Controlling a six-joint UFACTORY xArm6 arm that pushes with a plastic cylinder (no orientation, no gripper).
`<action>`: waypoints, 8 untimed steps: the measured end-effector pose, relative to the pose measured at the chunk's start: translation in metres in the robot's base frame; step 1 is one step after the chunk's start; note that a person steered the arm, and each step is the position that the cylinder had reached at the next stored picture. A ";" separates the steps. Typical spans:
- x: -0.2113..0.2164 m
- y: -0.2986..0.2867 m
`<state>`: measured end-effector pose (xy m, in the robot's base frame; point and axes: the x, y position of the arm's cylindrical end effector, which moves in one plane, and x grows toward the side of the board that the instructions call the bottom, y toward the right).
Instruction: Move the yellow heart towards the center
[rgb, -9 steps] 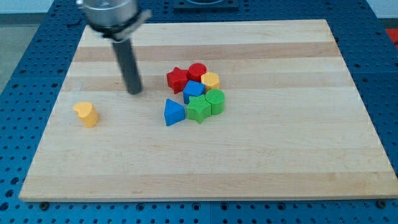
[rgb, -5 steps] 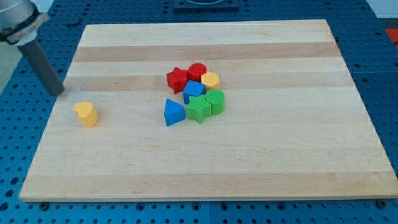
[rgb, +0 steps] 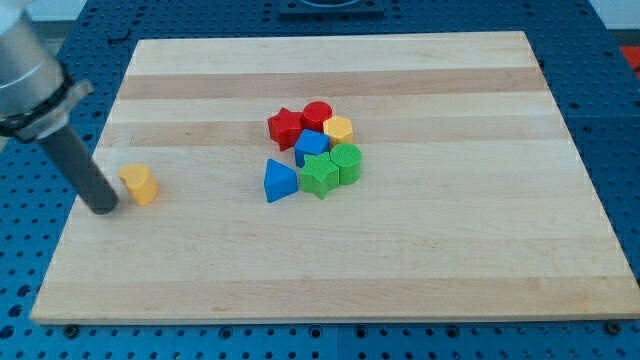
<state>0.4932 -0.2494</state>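
The yellow heart (rgb: 140, 184) lies near the board's left edge, far to the view's left of the cluster. My tip (rgb: 104, 207) rests on the board just left of the heart and slightly below it, close to it or touching it. The rod slants up to the view's upper left. Near the centre sits a tight cluster: a red star (rgb: 285, 127), a red cylinder (rgb: 318, 114), a yellow hexagon (rgb: 339, 129), a blue block (rgb: 310, 146), a green cylinder (rgb: 346, 162), a green star (rgb: 319, 175) and a blue triangle (rgb: 279, 181).
The wooden board (rgb: 400, 260) lies on a blue perforated table (rgb: 25, 250). The board's left edge runs just to the left of my tip.
My tip swept from near the cluster to the board's left edge, then came down towards the view's bottom to sit beside the yellow heart. The blocks have not moved.
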 end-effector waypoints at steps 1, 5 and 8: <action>-0.011 0.034; -0.015 0.007; -0.041 0.028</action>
